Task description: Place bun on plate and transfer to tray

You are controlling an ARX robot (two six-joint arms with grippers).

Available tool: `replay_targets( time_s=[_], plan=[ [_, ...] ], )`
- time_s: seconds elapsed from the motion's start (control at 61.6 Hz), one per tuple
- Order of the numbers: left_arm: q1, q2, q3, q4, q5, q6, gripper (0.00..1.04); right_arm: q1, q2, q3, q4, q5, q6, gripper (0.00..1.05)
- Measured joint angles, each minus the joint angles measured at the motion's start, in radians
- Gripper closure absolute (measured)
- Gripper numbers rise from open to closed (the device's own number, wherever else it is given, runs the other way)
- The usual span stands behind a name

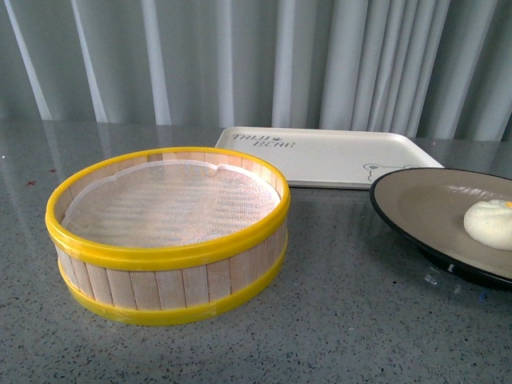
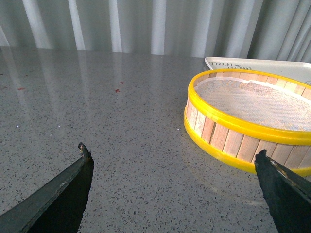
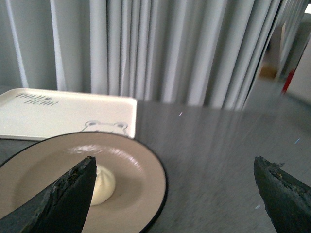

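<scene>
1. The left gripper (image 2: 172, 149) hangs low over the grey speckled table (image 2: 121, 145). It is level and aimed at the far curtain (image 2: 160, 24). Its two dark fingers are spread wide with nothing between them. Only its wrist camera shows it.
2. The steamer basket (image 1: 172, 284) stands on the near left of the table. It has wooden slats between yellow rims and a white mesh liner (image 1: 168, 204) inside. From the left wrist view it lies close ahead of one fingertip, apart from it.
3. The tray (image 1: 320, 156) lies flat at the far centre. The basket's far rim hides part of its near edge. Grey lettering runs along its far left, and a bear drawing sits at its near right corner.
4. The plate (image 1: 424, 204) rests on the right, nearer than the tray. Its far rim overlaps the tray's corner in view, and whether they touch cannot be told.
5. The bun (image 1: 490, 224) sits upright on the plate's right part, yellow dot on top.
6. The right gripper (image 3: 174, 159) hovers over the table, short of the plate and to its right, its fingers wide apart and holding nothing. One finger partly screens the bun in the right wrist view.
</scene>
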Motion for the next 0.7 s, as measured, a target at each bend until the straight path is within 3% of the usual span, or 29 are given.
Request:
replay_targets(
  time_s=[0.13, 0.211, 0.357, 0.503, 0.698],
  plan=[
    [0.000, 0.000, 0.000, 0.000, 0.000, 0.000, 0.07, -0.048, 0.219, 0.124, -0.085, -0.118, 0.316, 0.09],
    [0.000, 0.000, 0.000, 0.000, 0.000, 0.000, 0.07, -0.055, 0.342, 0.199, -0.119, -0.189, 0.597, 0.09],
    [0.000, 0.000, 0.000, 0.000, 0.000, 0.000, 0.07, -0.092, 0.423, 0.226, -0.139, -0.281, 0.905, 0.09],
    [0.000, 0.000, 0.000, 0.000, 0.000, 0.000, 0.07, -0.185, 0.439, 0.211, -0.148, -0.365, 1.090, 0.09],
    [0.000, 0.000, 0.000, 0.000, 0.000, 0.000, 0.07, -0.232, 0.492, 0.199, -0.163, -0.404, 1.159, 0.09]
  ],
)
